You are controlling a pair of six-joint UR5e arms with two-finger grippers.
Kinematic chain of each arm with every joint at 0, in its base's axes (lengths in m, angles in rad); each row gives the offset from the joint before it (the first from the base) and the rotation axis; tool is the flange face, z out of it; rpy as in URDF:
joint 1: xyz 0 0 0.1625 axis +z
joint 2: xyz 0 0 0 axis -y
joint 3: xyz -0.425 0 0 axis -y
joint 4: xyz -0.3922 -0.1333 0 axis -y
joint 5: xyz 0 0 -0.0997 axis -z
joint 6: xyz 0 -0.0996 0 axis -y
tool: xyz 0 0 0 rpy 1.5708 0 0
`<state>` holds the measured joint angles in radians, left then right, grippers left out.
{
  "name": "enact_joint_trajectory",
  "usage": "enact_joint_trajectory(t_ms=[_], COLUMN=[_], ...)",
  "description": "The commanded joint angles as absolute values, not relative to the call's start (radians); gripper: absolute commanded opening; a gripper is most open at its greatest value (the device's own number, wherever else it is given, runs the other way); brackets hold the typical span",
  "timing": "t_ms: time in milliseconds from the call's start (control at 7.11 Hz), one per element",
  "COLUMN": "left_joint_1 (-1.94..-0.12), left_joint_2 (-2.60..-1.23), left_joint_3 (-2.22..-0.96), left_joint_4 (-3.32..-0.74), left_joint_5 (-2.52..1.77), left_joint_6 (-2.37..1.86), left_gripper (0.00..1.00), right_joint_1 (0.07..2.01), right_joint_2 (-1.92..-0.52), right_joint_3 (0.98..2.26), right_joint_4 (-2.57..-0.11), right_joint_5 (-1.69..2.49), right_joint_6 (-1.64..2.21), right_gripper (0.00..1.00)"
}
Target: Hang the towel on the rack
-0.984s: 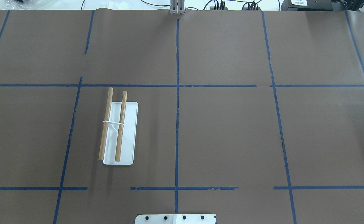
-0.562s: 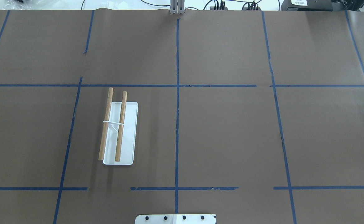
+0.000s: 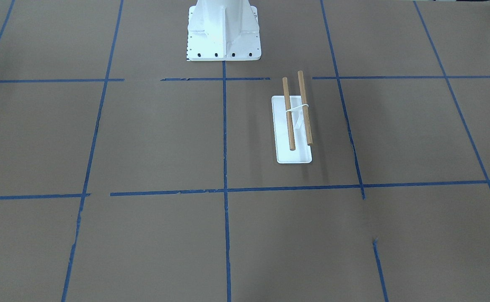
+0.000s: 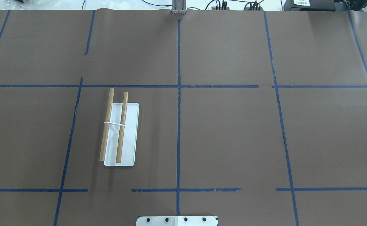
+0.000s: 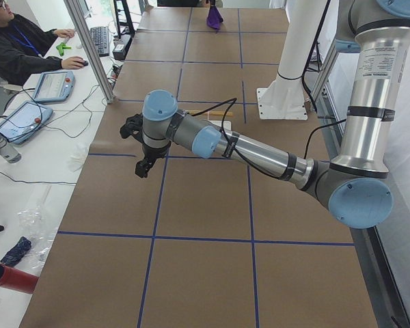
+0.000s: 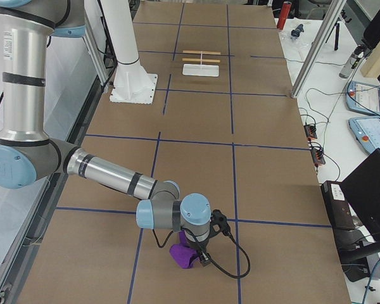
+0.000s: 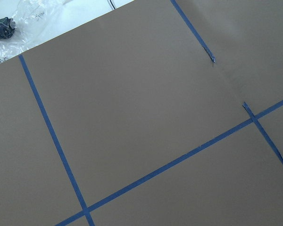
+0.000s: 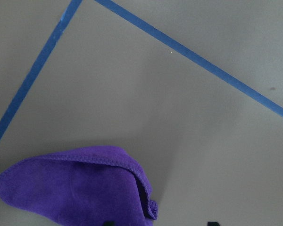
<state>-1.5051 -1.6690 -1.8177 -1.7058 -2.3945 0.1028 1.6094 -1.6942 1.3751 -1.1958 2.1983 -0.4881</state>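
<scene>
The rack point(image 4: 128, 135) stands on the table's left half, with a flat white base and two wooden rods; it also shows in the front view point(image 3: 295, 156) and far off in the right view point(image 6: 201, 69). The purple towel point(image 6: 182, 255) lies crumpled on the brown table near its right end, and fills the lower left of the right wrist view point(image 8: 70, 188). My right gripper point(image 6: 202, 254) is low over the towel; its two tips just show at the wrist view's bottom edge point(image 8: 159, 222), wide apart. My left gripper point(image 5: 142, 166) hangs above the table's left end; it is empty, but I cannot tell whether it is open or closed.
The white robot pedestal point(image 3: 224, 37) is bolted at the table's near middle edge point(image 4: 177, 220). Blue tape lines cross the brown table cover. An operator point(image 5: 20, 48) sits at a side desk with tablets. A clear plastic bag point(image 7: 37, 19) lies past the table edge.
</scene>
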Motion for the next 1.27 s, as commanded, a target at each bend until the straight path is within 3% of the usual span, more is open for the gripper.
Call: enact_joint_trajectory(t_ms=[0, 562, 844, 1125], left_joint_1=[-1.505, -1.505, -1.505, -1.502], left_joint_2=[-1.667, -1.667, -1.67, -1.695], left_joint_3=[-1.818, -1.816, -1.818, -1.827], left_joint_4=[-1.706, -1.706, -1.706, -1.748], left_joint_5=[-2.395, -2.402, -2.402, -2.428], left_joint_6=[0.104, 0.103, 0.1, -0.117], left_gripper=[1.0, 1.0, 1.0, 1.0], right_joint_1=[1.611, 1.615, 1.629, 1.629], right_joint_2=[-1.727, -1.76, -1.656, -1.57], right_joint_3=[1.405, 1.501, 1.725, 1.811], right_joint_4=[-1.196, -1.239, -1.604, -1.726], right_joint_5=[2.21, 2.226, 2.224, 2.332], right_joint_6=[-0.491, -0.489, -0.477, -0.354], right_gripper=[0.0, 0.0, 0.0, 0.0])
